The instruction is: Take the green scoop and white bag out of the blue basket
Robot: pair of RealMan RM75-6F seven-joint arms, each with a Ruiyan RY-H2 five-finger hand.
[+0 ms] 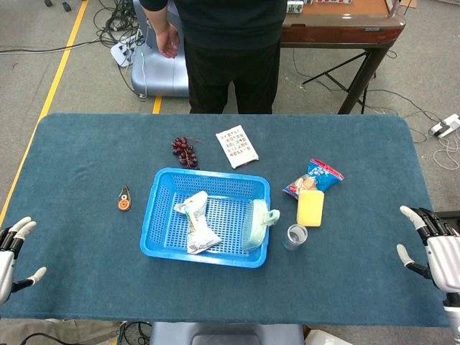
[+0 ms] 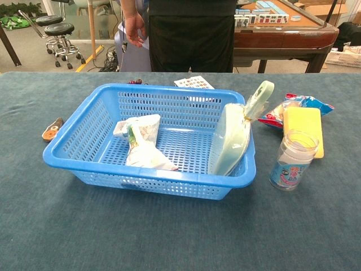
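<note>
Dark blue cloth over the table (image 1: 86, 165), cables on the floor behind, someone in black standing at the far edge. Both hands parked at the near corners, fingers spread, holding nothing: left hand (image 1: 13, 251) and right hand (image 1: 431, 248), seen only from the head camera. Blue basket (image 2: 84, 132) roughly midway between them, well apart from each. Green scoop (image 2: 231, 141) propped on edge against the basket wall nearer the right hand, handle poking over the rim; white bag (image 2: 144, 144) crumpled on the basket floor, toward the left hand's side. Small jar (image 2: 293, 161) just beside the basket on the right hand's side, with a yellow sponge (image 2: 304, 130) and snack packet (image 1: 314, 177) beyond. Likely trouble: a right-hand reach for the scoop clipping the jar and tipping it, or the light basket lifting with the scoop; the limp bag slipping from a loose pinch. Printing on the bag, jar label and card (image 1: 237, 146) too small to read.
</note>
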